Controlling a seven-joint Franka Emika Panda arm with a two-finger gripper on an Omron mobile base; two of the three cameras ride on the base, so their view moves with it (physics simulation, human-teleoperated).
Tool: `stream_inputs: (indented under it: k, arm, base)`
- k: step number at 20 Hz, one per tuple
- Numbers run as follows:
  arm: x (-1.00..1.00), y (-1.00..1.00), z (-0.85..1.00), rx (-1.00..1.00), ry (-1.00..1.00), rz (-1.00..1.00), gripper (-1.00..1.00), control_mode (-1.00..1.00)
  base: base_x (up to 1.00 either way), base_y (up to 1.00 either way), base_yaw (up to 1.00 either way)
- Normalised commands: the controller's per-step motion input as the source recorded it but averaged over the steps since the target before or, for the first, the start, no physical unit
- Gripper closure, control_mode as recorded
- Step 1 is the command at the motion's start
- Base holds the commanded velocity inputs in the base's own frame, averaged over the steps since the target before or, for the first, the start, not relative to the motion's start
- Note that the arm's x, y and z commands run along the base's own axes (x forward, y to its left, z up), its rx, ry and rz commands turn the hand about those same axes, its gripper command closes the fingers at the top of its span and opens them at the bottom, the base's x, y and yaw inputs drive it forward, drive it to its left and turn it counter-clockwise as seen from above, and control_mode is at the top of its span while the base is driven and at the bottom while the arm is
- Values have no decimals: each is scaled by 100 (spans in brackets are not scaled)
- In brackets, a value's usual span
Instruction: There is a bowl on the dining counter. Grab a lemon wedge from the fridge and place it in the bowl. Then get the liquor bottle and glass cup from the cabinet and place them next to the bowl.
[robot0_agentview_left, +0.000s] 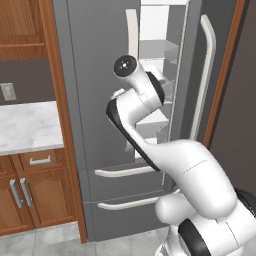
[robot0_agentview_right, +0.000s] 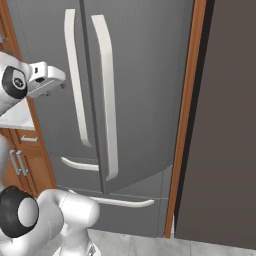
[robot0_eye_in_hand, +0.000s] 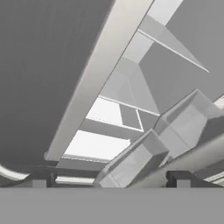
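The grey fridge stands right in front of me with its right door swung partly open. Through the gap I see the white shelved interior. My gripper is open, its two dark fingertips wide apart with nothing between them. It points into the gap beside the left door's long white handle, at the white shelves and door bins. My white hand hovers level with the upper doors, left of the handles. The lemon wedge, bowl, dining counter, liquor bottle and glass cup are out of view.
A marble counter over brown wooden cabinets sits left of the fridge. Two lower fridge drawers are closed. A dark brown wall panel and wooden trim bound the fridge's right side.
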Motion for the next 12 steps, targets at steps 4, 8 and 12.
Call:
stream_inputs:
  k: [4, 8, 12]
  arm:
    - [77, -25, -38, 0, 1, 1, -100, -100]
    - [43, -34, -33, 0, 0, 0, -100, -100]
    - [33, -39, -31, 0, 1, 0, -100, -100]
  base:
    - [0, 0, 0]
    - [0, 0, 0]
    - [0, 0, 0]
